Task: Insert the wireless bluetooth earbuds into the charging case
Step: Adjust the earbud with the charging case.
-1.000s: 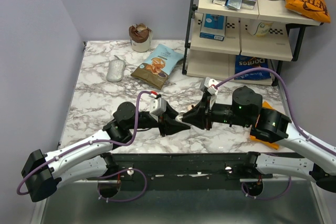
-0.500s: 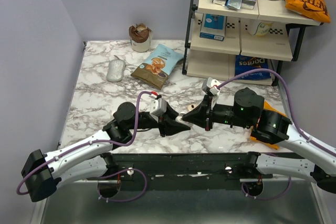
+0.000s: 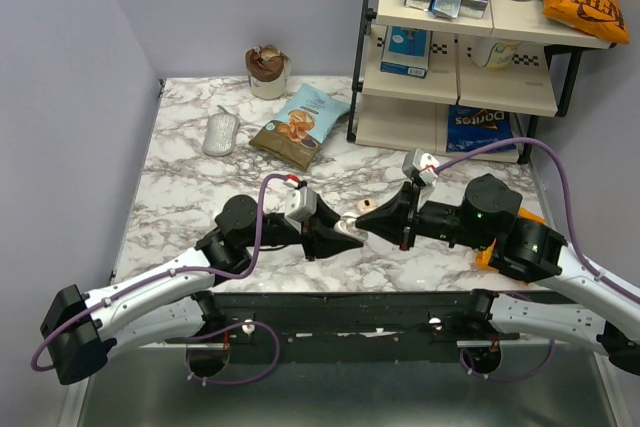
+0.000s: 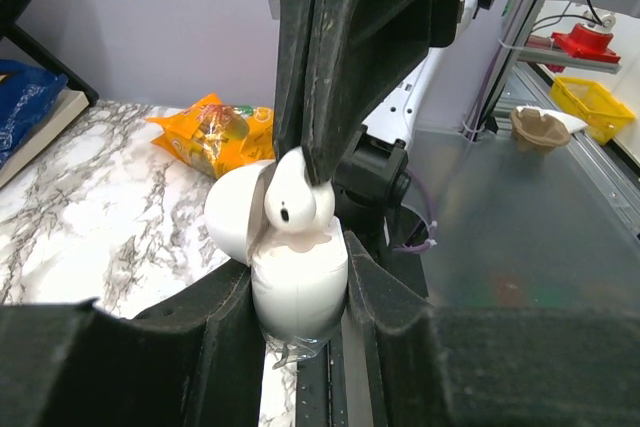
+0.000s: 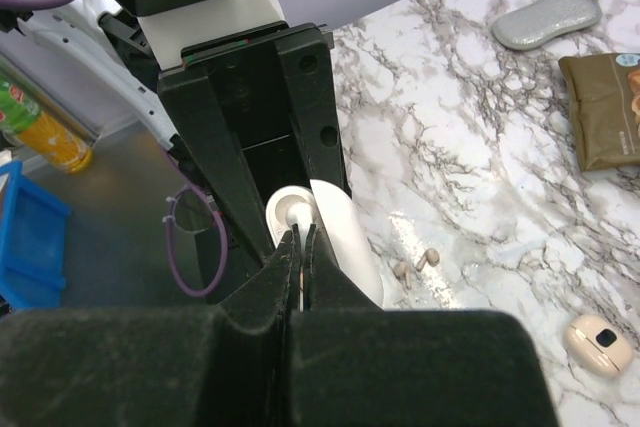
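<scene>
- Top external view: the marble table (image 3: 180, 197) carries everything, and the case (image 4: 298, 292) is held above the middle of its near edge.
- Shelf rack (image 3: 460, 77) stands well behind the case, off to the right.
- Left gripper (image 3: 338, 234) is clamped on the case and holds it upright. In the left wrist view the lid (image 4: 232, 219) is swung open to the left.
- Right gripper (image 3: 362, 220) reaches the case from the right, its tips pinched together on one earbud (image 4: 290, 205). That earbud sits at the case's open mouth, touching the rim; whether it is fully seated I cannot tell.
- Snack bag (image 3: 300, 125) and grey pouch (image 3: 221, 133) lie well behind the case, to the left.
- Small beige object with a black spot lies on the table just behind the case, apart from it.
- Tiny beige bits (image 5: 415, 265) lie on the marble near the case.
</scene>
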